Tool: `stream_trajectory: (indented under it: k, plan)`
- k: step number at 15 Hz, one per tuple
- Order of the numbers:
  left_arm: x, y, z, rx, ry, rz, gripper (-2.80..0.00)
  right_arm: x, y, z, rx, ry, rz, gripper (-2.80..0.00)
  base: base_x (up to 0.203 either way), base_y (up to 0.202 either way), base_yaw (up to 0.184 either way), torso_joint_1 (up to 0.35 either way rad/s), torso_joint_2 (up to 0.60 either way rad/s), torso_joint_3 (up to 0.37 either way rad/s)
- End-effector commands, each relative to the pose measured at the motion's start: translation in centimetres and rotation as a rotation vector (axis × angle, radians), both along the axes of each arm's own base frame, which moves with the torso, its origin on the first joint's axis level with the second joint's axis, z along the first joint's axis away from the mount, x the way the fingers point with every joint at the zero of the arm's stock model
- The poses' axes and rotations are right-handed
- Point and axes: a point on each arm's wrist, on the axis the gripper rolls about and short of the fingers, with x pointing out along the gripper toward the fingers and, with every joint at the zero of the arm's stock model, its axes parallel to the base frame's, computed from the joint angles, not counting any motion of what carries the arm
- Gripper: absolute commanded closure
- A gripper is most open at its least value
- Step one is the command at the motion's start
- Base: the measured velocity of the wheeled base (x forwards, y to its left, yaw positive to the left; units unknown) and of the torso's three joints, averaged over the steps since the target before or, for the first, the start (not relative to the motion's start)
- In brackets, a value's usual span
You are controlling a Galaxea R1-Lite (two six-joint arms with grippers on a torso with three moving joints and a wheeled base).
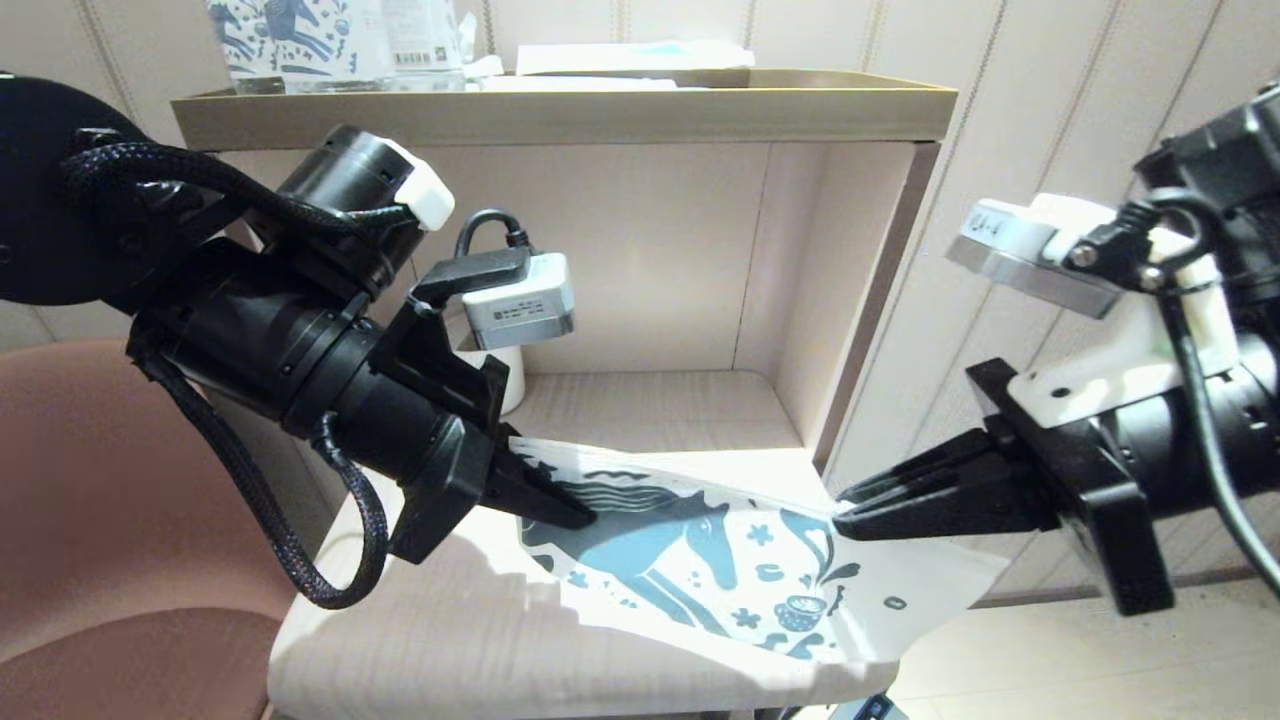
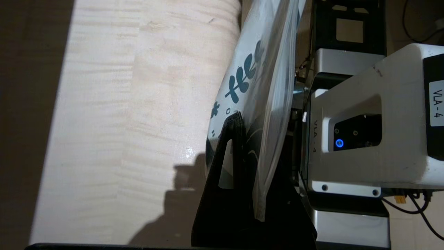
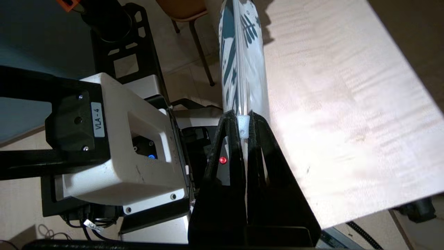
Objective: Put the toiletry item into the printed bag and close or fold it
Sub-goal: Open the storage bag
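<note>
The printed bag [image 1: 720, 560], a thin glossy plastic pouch, is held up low in the centre of the head view over the pale wood-grain table [image 1: 450, 640]. The left gripper [image 1: 575, 517] pinches its left edge. The right gripper [image 1: 845, 518] is closed on the top zip edge, at the white slider tab [image 3: 243, 125].

Setting: a furnished room, home or shop display; which one could not be told.
Furniture: a pale wood shelf unit [image 1: 560, 110] stood on a light wood table [image 1: 430, 640].
Wall: cream panelled boards [image 1: 1050, 150] ran behind.
Seating: a pink upholstered chair [image 1: 110, 500] sat beside the table.
Stock: horse-printed packs [image 1: 290, 40] stood on top.
</note>
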Motion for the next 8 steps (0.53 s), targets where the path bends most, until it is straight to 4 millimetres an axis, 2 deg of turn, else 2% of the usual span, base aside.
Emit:
stream_trajectory:
  k: [1,8]
  plan:
    - [0.0,0.1,0.0,0.001,0.004,-0.001,0.0,-1.9,-2.1,0.0,0.018,-0.013,-0.036,0.0,0.0,0.0,0.0,0.0,0.0,0.0]
    - [0.0,0.1,-0.1,0.003,0.007,-0.001,0.0,-3.5,-3.8,-1.5,0.017,0.021,-0.061,0.0,0.0,0.0,0.0,0.0,0.0,0.0]
